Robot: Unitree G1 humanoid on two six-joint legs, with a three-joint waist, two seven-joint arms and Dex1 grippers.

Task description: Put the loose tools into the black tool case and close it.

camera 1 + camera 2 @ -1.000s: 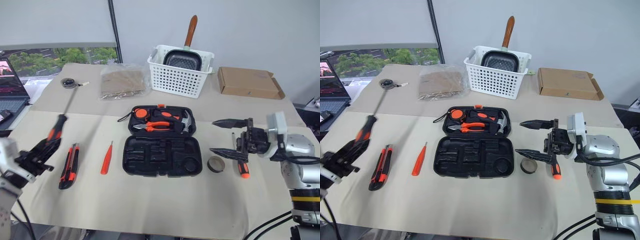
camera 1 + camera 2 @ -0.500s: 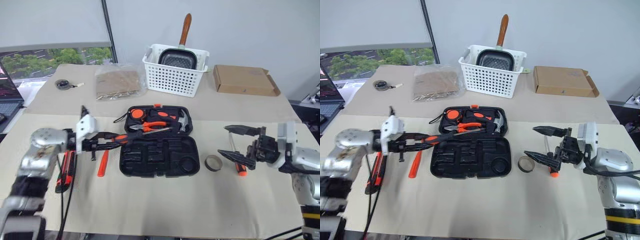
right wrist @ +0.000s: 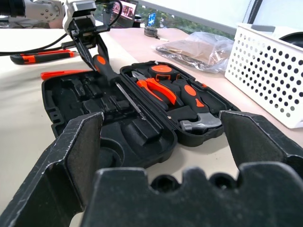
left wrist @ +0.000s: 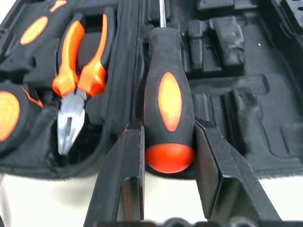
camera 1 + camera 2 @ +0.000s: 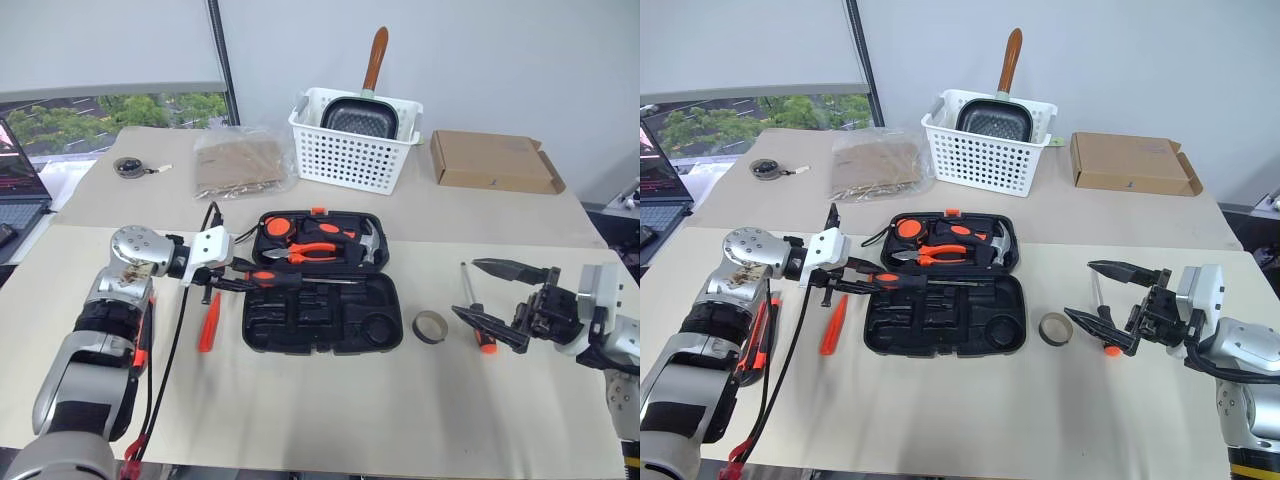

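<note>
The black tool case (image 5: 320, 285) lies open in the middle of the table (image 5: 300, 410), a matte moulded plastic clamshell with a small orange latch on its far edge. Its far half holds orange-handled pliers (image 4: 78, 75), a steel-headed hammer (image 5: 370, 243) and a round orange-and-black tool; the near half shows bare, blocky recesses.

The left pincer (image 4: 168, 156) grips the butt of a screwdriver (image 5: 290, 279), its two flat black fingers (image 4: 128, 175) pressed to either side of the rubbery black handle with its glossy orange oval inlay and rounded orange cap. The thin steel shaft reaches across the case along the hinge line.

Left of the case lie a slim all-orange pen-like tool (image 5: 209, 322) and, partly behind the left arm, an orange-black utility knife (image 5: 758, 335).

The right pincer (image 5: 505, 305) hovers spread wide and empty (its fingers are pointed, ridged black plastic) near another screwdriver (image 5: 472, 315) and a roll of tape (image 5: 431, 326).

No writing is legible anywhere.
</note>
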